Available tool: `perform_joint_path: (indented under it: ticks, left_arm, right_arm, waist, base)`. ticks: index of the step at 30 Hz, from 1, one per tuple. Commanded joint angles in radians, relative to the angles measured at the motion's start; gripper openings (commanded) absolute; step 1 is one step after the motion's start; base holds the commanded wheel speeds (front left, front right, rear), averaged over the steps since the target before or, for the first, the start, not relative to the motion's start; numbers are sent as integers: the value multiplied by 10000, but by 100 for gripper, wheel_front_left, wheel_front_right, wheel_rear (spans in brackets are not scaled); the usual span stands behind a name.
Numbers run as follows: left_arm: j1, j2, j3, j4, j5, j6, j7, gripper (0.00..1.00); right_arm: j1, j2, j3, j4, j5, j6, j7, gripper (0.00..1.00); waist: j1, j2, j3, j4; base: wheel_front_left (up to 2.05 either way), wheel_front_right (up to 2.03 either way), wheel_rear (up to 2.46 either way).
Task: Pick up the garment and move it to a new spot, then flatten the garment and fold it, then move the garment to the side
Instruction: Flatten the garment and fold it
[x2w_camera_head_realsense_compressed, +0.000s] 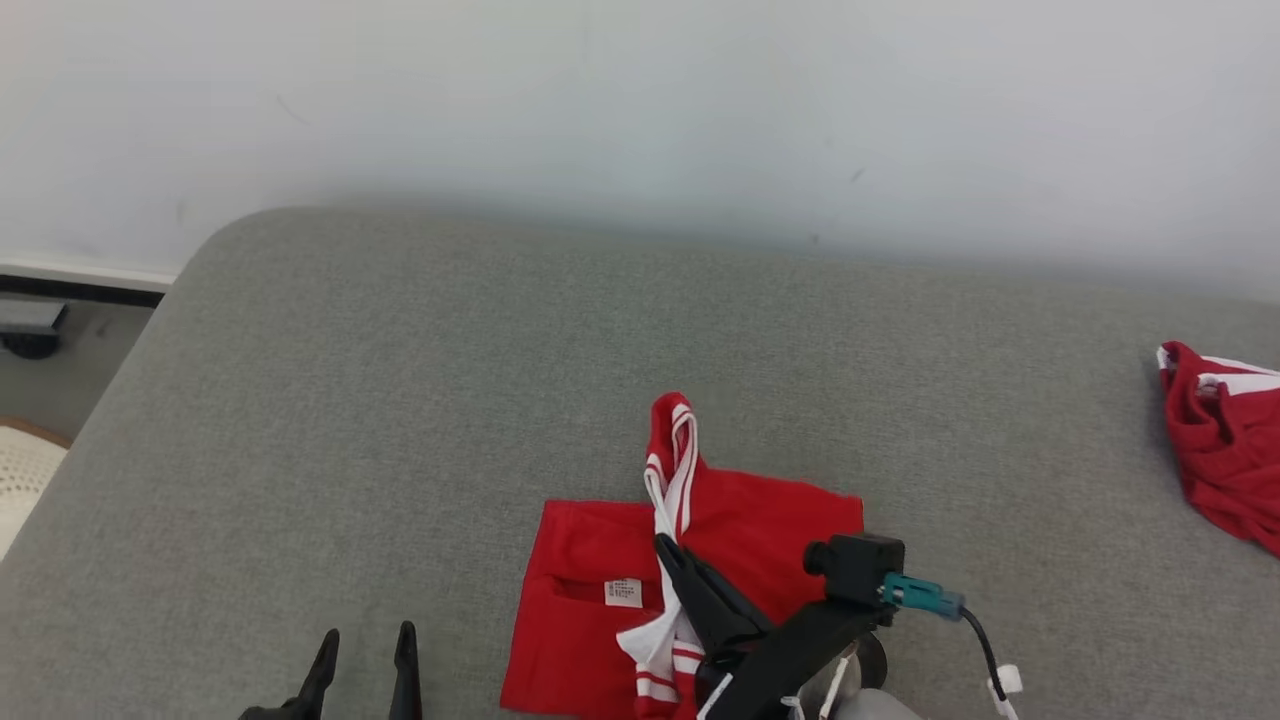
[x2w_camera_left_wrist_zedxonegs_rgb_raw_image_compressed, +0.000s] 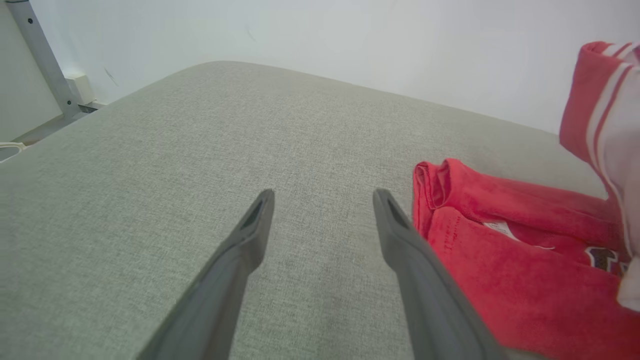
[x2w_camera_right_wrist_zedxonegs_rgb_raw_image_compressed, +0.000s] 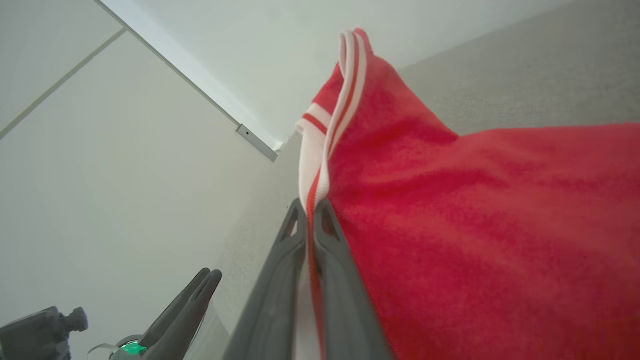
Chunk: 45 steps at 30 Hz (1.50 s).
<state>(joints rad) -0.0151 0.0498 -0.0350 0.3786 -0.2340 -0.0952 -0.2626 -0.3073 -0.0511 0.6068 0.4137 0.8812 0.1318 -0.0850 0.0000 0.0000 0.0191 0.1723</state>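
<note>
The garment (x2w_camera_head_realsense_compressed: 600, 620) is red with white striped trim and lies partly folded on the grey cushion (x2w_camera_head_realsense_compressed: 400, 400), a white label showing. My right gripper (x2w_camera_head_realsense_compressed: 668, 548) is shut on its striped edge, which it holds lifted above the rest; in the right wrist view the trim (x2w_camera_right_wrist_zedxonegs_rgb_raw_image_compressed: 320, 165) runs between the closed fingers (x2w_camera_right_wrist_zedxonegs_rgb_raw_image_compressed: 280, 280). My left gripper (x2w_camera_head_realsense_compressed: 365, 640) stands open at the lower left, empty, just left of the garment (x2w_camera_left_wrist_zedxonegs_rgb_raw_image_compressed: 500, 260). Its fingers (x2w_camera_left_wrist_zedxonegs_rgb_raw_image_compressed: 250, 235) hover over bare cushion.
A second red and white garment (x2w_camera_head_realsense_compressed: 1225, 440) lies bunched at the cushion's right edge. A pale wall (x2w_camera_head_realsense_compressed: 640, 100) runs behind the cushion. The floor and a dark baseboard (x2w_camera_head_realsense_compressed: 60, 290) show past the cushion's left corner. Bare cushion stretches left and behind.
</note>
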Motion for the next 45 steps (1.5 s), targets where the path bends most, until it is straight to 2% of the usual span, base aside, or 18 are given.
perform_joint_path:
  ticks: [1, 7, 11, 19, 22, 23, 24, 28, 31, 37, 41, 45]
  left_arm:
    - [-122, 12, -29, 54, -39, 17, -27, 100]
    - [-446, 10, -302, 305, -58, -67, -27, 100]
    - [-549, 7, -373, 432, -69, -78, -27, 100]
    - [-737, 7, -433, 548, -151, -94, -27, 100]
    - [-747, 7, -477, 581, -189, -85, -27, 100]
    - [-757, 7, -487, 587, -204, -73, -27, 100]
    - [-739, 7, -476, 581, -225, -43, -27, 100]
    - [-665, 5, -444, 545, -244, -18, -27, 100]
    - [-628, 8, -383, 477, -243, 13, -27, 100]
    - [-444, 7, -226, 317, -146, 56, -28, 100]
    - [-279, 7, -19, 129, 35, 47, -27, 100]
    - [-33, 8, 294, -57, 212, 11, -27, 100]
  right_arm:
    - [-223, 12, 194, 238, 150, -14, -182, 0]
    - [-1300, 6, 1798, 2063, 1360, -13, -1009, 0]
    - [-1827, 8, 2637, 2860, 2213, -14, -1441, 0]
    - [-2618, 14, 3717, 3620, 3624, -14, -1791, 0]
    - [-2738, 8, 3813, 3675, 3929, -14, -1801, 0]
    - [-2781, 10, 3821, 3665, 3992, -14, -1800, 25]
    - [-2836, 12, 3628, 3478, 4066, -14, -1804, 100]
    - [-2848, 1, 3084, 3309, 3617, -14, -1804, 100]
    - [-2863, 1, 2276, 3217, 2305, -14, -1805, 100]
    - [-2105, -8, -874, 2452, -600, -14, -1805, 100]
    - [-1278, -208, -2918, 1201, -2337, -14, -1807, 100]
    - [-214, -363, -4228, -261, -4000, -14, -1804, 100]
  waist:
    - [0, 0, 195, 322]
    - [0, 0, 370, 775]
    - [0, 0, 427, 928]
    - [0, 0, 547, 988]
    - [0, 0, 552, 973]
    - [0, 0, 543, 964]
    - [0, 0, 536, 907]
    - [0, 0, 507, 787]
    - [0, 0, 500, 624]
    - [0, 0, 453, 225]
    - [0, 0, 414, -84]
    - [0, 0, 353, -426]
  base:
    - [0, 0, 0]
    - [0, 0, 0]
    - [0, 0, 0]
    - [0, 0, 0]
    - [0, 0, 0]
    - [0, 0, 0]
    - [0, 0, 0]
    - [0, 0, 0]
    - [0, 0, 0]
    - [0, 0, 0]
    - [0, 0, 0]
    - [0, 0, 0]
